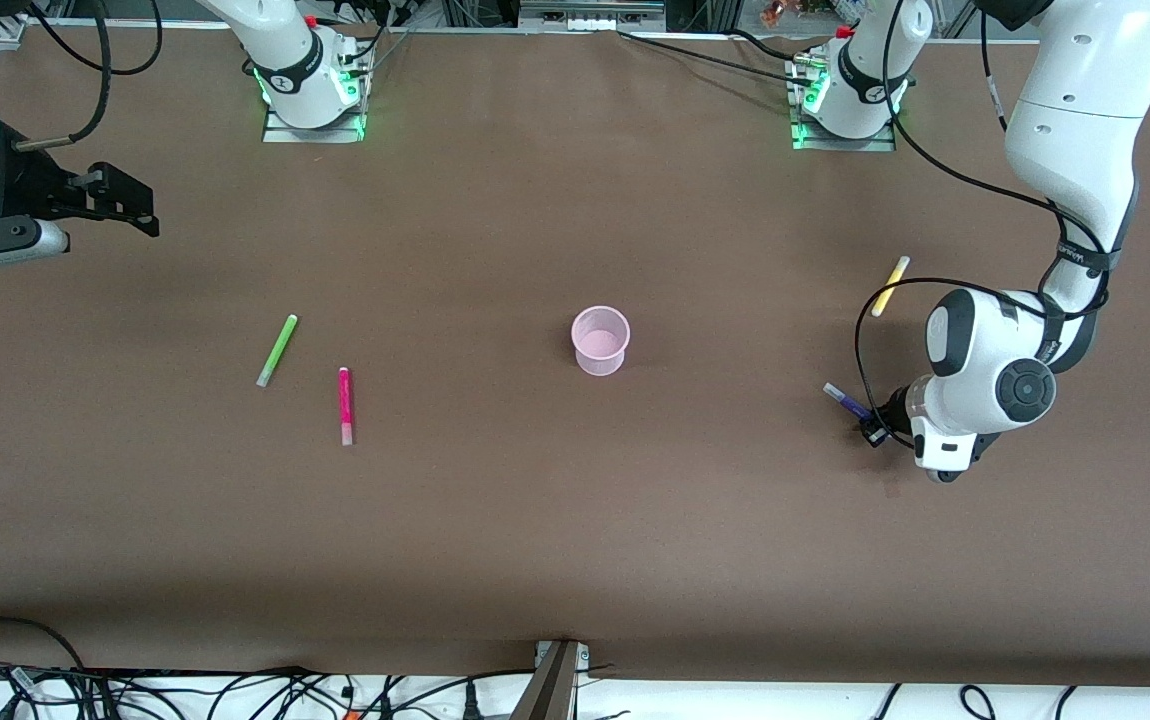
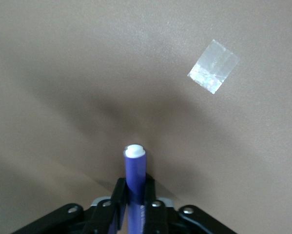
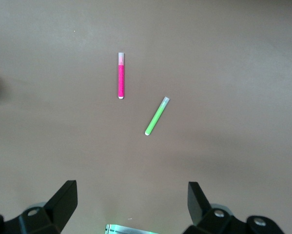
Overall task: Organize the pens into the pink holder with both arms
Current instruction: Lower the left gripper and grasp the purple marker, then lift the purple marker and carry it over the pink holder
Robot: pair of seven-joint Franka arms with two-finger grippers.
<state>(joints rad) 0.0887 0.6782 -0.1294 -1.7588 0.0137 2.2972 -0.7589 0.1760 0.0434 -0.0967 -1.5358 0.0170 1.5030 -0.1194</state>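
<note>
The pink holder point(image 1: 601, 340) stands upright near the middle of the brown table point(image 1: 575, 540), and from above it looks to hold nothing: only its pale bottom shows through the rim. All 4 pens are outside it.

At the left arm's end of the table, the left gripper point(image 1: 873, 428) is down low at the table, and its fingers point(image 2: 117, 201) are clamped on the purple pen point(image 1: 845, 401). In the left wrist view that pen point(image 2: 135, 185) sticks straight out from between the 2 black fingers, its pale tip pointing away from the wrist. A small square of clear tape point(image 2: 213, 66) lies on the table near it. The yellow pen point(image 1: 890, 285) lies flat at the same end, farther from the front camera than the purple one and well apart from the holder.

Toward the right arm's end lie the other 2. The green pen point(image 1: 277, 350) rests at a slant, and the magenta-pink pen point(image 1: 344, 404) lies just nearer the front camera and closer to the holder. They are near each other but not touching. The right wrist view looks down on both, green point(image 3: 157, 116) and magenta-pink point(image 3: 121, 75).

The right gripper point(image 1: 125, 205) waits up in the air over its end of the table, its fingers point(image 3: 64, 197) spread wide with nothing between them.
</note>
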